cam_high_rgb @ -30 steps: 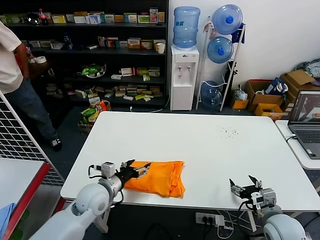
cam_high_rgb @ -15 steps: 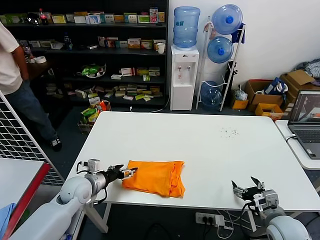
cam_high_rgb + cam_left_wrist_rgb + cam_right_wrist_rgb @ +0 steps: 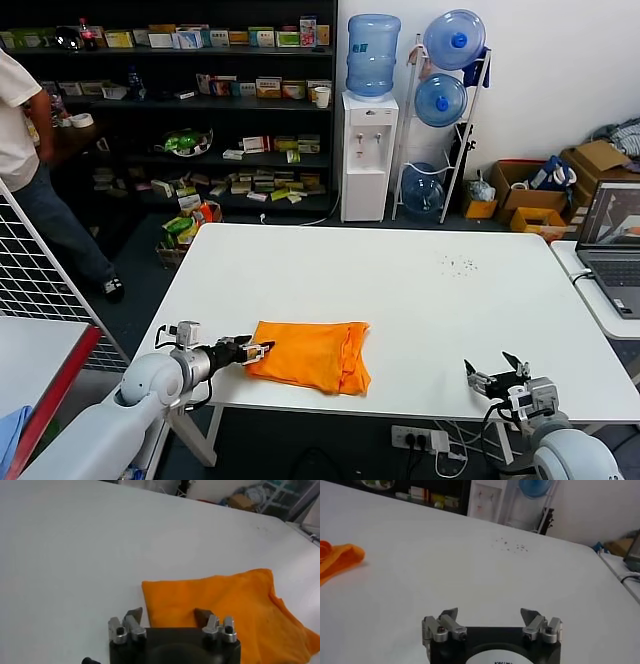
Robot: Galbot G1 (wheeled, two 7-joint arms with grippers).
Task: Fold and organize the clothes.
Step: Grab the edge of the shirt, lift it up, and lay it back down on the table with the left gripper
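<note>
L claw [image 3: 258, 350] retracted, at T-shirt [image 3: 312, 354] edge

No text, label, brand or number can be made out with certainty: the boxes on the dark shelving [image 3: 200, 110] are too small to read, and the white round plate on the right gripper [image 3: 492, 617] shows only the cut-off tops of a few letters at the frame edge
</note>
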